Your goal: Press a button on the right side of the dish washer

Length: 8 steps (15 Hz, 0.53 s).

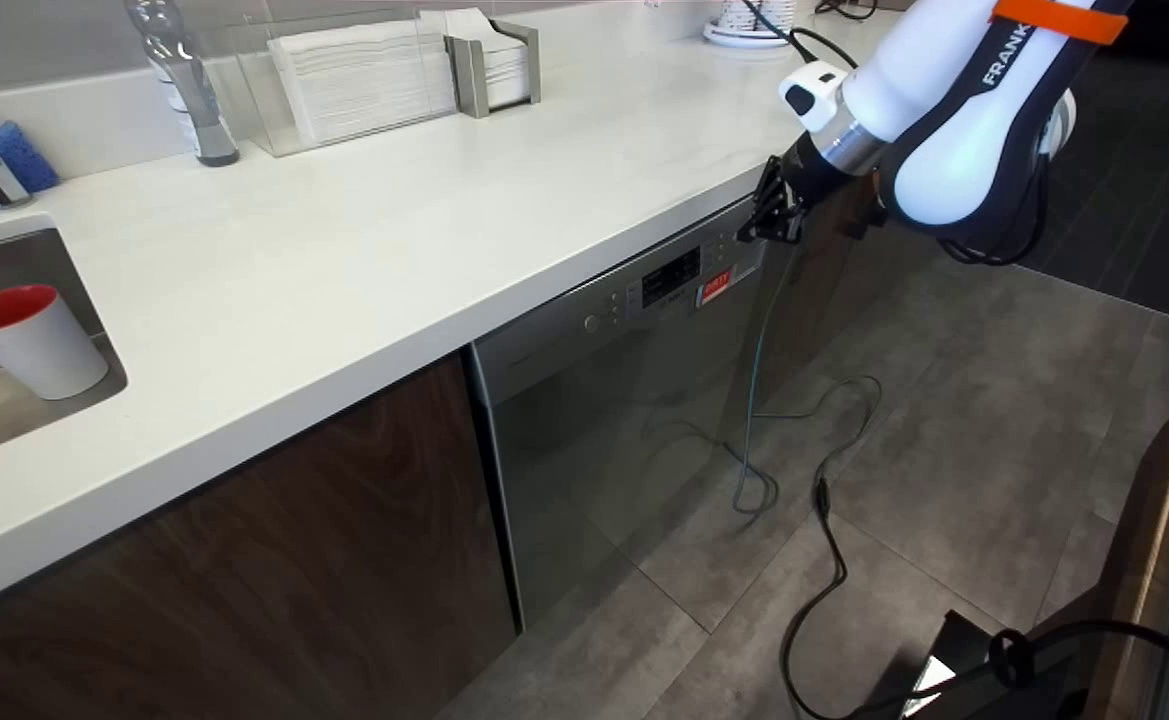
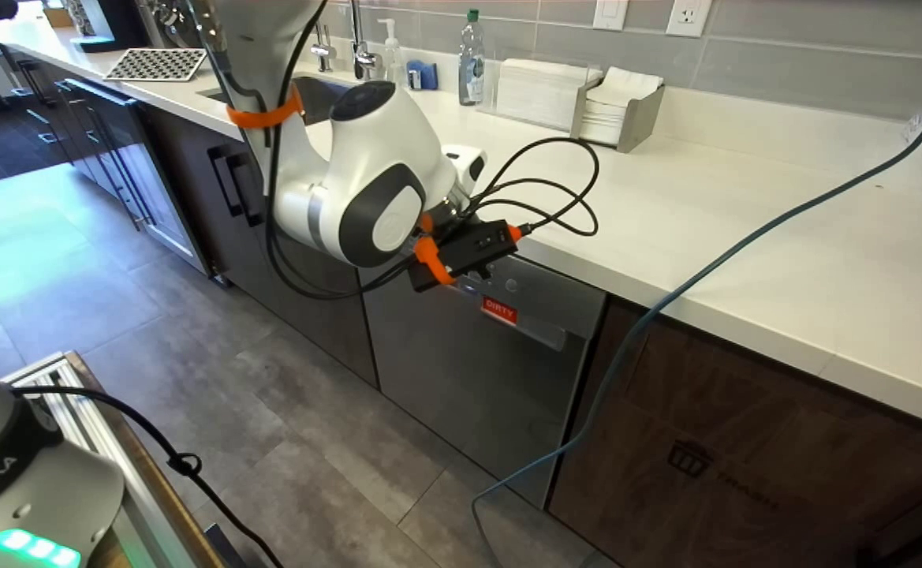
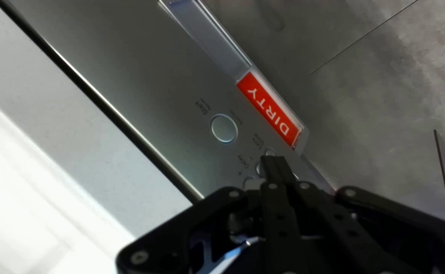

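Dish washer (image 1: 614, 440) stands under the white surface (image 1: 424, 250), control strip (image 1: 544, 345) along its edge; the gripper (image 3: 275, 158), fingertips (image 3: 268, 166) together on nothing, hangs at small buttons (image 3: 270, 152) (contact unclear), the Start button (image 3: 224, 128) just beside, toward the strip's right end. Only the wrist view spells its label (image 3: 201, 107); only an exterior view shows the display (image 1: 671, 277).

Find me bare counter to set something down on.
Bare: the counter in front of the napkin holder, from sink to above the dish washer. Crowded: by bottle and sponge, and at the buttons near the gripper.
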{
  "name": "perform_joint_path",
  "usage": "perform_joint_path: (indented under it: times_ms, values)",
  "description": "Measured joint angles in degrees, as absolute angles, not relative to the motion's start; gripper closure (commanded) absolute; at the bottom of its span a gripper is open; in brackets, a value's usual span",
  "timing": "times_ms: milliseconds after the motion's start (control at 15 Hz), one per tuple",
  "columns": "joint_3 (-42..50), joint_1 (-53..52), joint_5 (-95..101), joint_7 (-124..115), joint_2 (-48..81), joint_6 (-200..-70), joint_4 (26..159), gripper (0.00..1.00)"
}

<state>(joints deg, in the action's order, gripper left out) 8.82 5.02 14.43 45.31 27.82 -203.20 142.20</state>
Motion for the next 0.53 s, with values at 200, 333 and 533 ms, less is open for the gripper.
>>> perform_joint_path:
  times_ms: [200, 333, 533]
  values:
    - [8.8, 5.1, 14.9, 44.6, 27.8, -203.2, 142.2, 1.0]
    - [8.8, 5.2, 15.6, 43.8, 27.8, -203.2, 142.3, 1.0]
    - [8.7, 5.3, 16.6, 42.5, 27.8, -203.2, 142.3, 1.0]
